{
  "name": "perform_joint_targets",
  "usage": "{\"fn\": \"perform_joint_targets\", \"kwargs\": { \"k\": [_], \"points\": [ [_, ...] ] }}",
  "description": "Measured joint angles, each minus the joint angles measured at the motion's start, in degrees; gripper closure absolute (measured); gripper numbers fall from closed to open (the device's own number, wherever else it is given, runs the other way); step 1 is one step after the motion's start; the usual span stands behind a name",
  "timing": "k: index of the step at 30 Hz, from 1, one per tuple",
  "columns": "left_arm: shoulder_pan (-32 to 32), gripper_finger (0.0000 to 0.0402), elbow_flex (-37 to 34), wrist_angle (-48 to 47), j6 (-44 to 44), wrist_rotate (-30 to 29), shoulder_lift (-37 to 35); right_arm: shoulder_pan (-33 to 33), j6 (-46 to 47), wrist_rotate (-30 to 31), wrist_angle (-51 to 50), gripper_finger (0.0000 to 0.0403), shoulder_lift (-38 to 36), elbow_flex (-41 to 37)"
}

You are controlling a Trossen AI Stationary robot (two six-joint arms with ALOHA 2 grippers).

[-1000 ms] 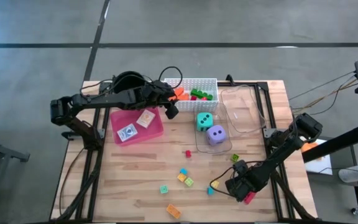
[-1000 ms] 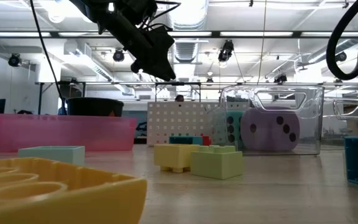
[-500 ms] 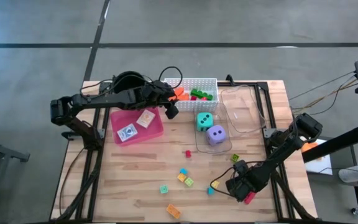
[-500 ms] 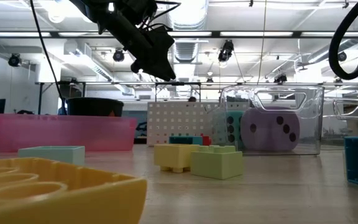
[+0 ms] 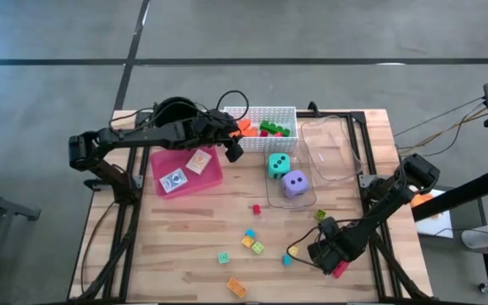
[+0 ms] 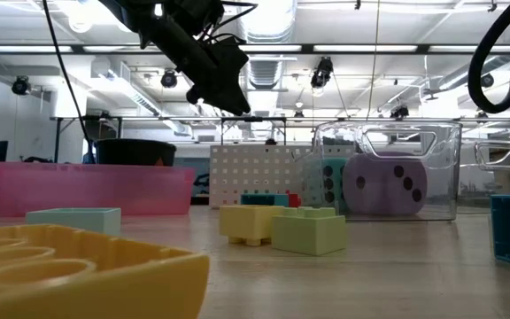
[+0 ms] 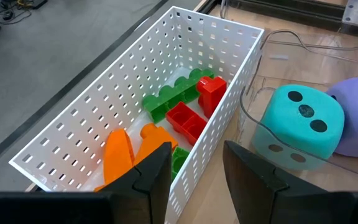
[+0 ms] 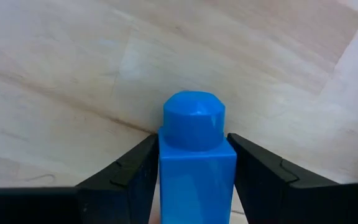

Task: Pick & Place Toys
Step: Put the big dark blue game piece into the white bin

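Right wrist view: a blue block [image 8: 197, 155] was seen clamped between the right jaws, close above the worktop [image 8: 73, 62] near its front right part. The left jaws were held slightly apart and empty above the white basket [image 7: 104, 124], where orange, green and red blocks [image 7: 185, 118] were lying.

Overhead cam looked straight down on the whole surface [image 5: 193, 246]; low cam sat at surface level, both catching the purple die [image 5: 293, 182]; wrist cams were super close.
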Motion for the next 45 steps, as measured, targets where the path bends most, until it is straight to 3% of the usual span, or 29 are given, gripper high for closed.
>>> {"fn": "perform_joint_targets", "kwargs": {
  "k": [11, 20, 31, 40, 45],
  "points": [
    [0.02, 0.0252, 0.00, 0.00, 0.00, 0.00, 0.00, -0.42, -0.37, -0.08, 0.47, 0.0260, -0.21, 0.02],
    [0.00, 0.0252, 0.00, 0.01, 0.00, 0.01, 0.00, -0.52, -0.15, -0.04, 0.04, 0.0243, -0.29, 0.53],
    [0.00, 0.0252, 0.00, 0.01, 0.00, 0.00, 0.00, -1.37, -0.99, 0.35, -3.12, 0.0263, -0.36, 1.20],
    [0.01, 0.0252, 0.00, 0.01, 0.00, 0.00, 0.00, -3.20, -3.73, 4.99, -14.28, 0.0271, -1.72, 6.48],
    [0.02, 0.0252, 0.00, 0.00, 0.00, 0.00, 0.00, -5.72, -8.70, 11.26, -22.70, 0.0260, -2.70, 12.17]
  ]
}}
